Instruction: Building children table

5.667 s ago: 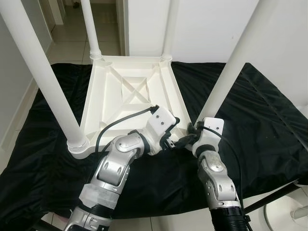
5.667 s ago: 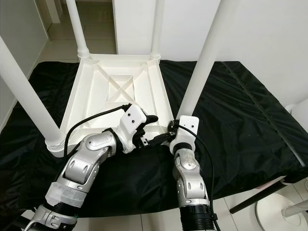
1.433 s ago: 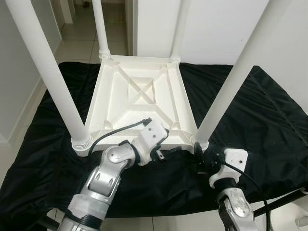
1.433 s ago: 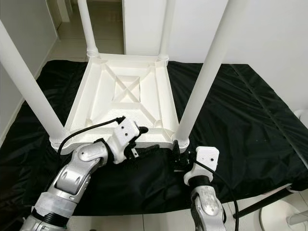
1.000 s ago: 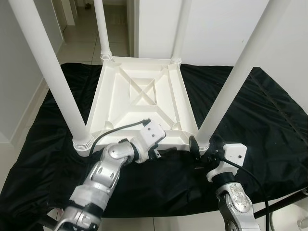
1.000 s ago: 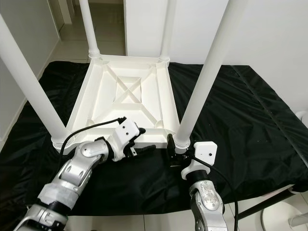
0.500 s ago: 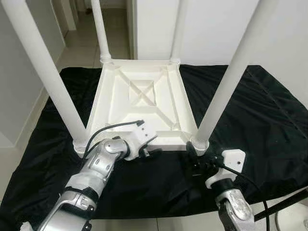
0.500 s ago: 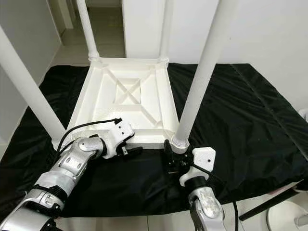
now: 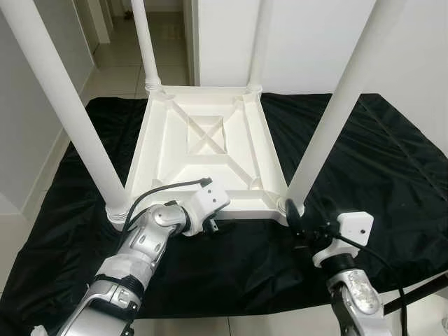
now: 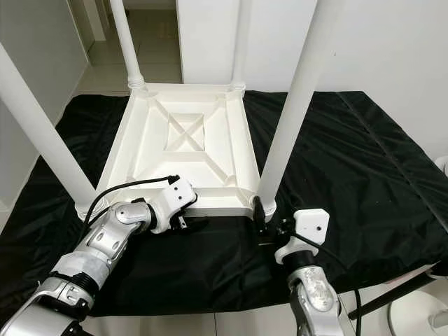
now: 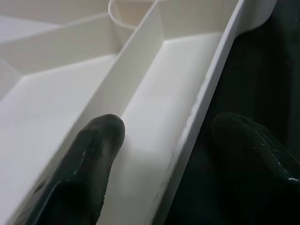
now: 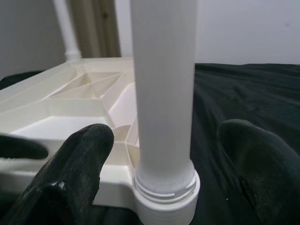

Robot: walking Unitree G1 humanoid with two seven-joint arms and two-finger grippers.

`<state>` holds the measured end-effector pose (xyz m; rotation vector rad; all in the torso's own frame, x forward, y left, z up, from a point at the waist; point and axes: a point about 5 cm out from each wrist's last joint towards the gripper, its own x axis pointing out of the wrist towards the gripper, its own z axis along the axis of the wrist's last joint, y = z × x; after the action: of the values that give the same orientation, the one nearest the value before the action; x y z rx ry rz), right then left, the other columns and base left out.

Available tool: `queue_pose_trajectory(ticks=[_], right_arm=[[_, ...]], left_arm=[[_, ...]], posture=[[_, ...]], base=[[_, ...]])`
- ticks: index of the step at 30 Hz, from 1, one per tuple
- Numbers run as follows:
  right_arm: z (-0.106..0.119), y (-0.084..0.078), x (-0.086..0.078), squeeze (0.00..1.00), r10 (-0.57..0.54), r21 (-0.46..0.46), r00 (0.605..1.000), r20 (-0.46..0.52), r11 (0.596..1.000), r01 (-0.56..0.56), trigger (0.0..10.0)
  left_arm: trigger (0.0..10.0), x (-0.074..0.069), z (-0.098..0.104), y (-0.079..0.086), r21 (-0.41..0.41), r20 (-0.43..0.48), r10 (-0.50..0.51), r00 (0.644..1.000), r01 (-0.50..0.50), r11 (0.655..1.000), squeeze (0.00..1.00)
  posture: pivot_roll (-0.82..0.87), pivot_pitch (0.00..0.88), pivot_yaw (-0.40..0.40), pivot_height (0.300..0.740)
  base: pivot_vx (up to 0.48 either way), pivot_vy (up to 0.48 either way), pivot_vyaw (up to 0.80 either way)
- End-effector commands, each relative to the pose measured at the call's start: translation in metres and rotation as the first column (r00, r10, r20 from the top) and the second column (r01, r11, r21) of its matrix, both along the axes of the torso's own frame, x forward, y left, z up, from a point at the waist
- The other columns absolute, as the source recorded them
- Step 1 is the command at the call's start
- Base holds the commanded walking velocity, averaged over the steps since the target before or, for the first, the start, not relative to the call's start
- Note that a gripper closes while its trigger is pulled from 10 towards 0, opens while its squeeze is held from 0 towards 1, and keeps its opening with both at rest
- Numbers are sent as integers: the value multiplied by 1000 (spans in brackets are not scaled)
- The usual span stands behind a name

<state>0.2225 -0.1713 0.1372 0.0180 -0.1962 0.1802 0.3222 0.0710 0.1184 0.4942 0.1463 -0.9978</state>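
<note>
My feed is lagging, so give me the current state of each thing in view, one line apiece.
White plastic children's table top: upside down on the cloth, ribbed underside up.
Four white round legs: upright in the corner sockets.
Black cloth: spread out, wrinkled.
Left tool: open, straddling the table's near rim.
Right tool: open, either side of the near right leg's base.

All four white tubular plastic legs (image 9: 64, 112) run off the top edge; the left hand (image 9: 218, 225) is partly hidden behind its wrist housing.
</note>
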Motion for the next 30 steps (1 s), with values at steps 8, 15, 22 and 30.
queue_pose_trajectory(ticks=[8,15,22,30], right_arm=[[-10,21,-14,0,186,10,981,-62,982,-186,10000],[-12,33,-7,0,287,3,955,-72,958,-288,10000],[-6,27,12,0,302,-37,952,-50,952,-304,10000],[9,7,53,0,242,-101,970,-6,965,-242,10000]], left_arm=[[10000,-1,43,12,-257,111,105,988,-74,964,0],[10000,-10,67,23,-333,151,129,980,-73,940,0],[10000,-15,67,23,-327,159,137,978,-79,942,0],[10000,-24,74,24,-410,113,223,968,-159,898,0]], posture=[[-82,24,1,740],[-62,21,-11,740],[-49,20,-17,740],[-36,27,-43,740]], base=[[0,0,0],[0,0,0],[0,0,0],[0,0,0]])
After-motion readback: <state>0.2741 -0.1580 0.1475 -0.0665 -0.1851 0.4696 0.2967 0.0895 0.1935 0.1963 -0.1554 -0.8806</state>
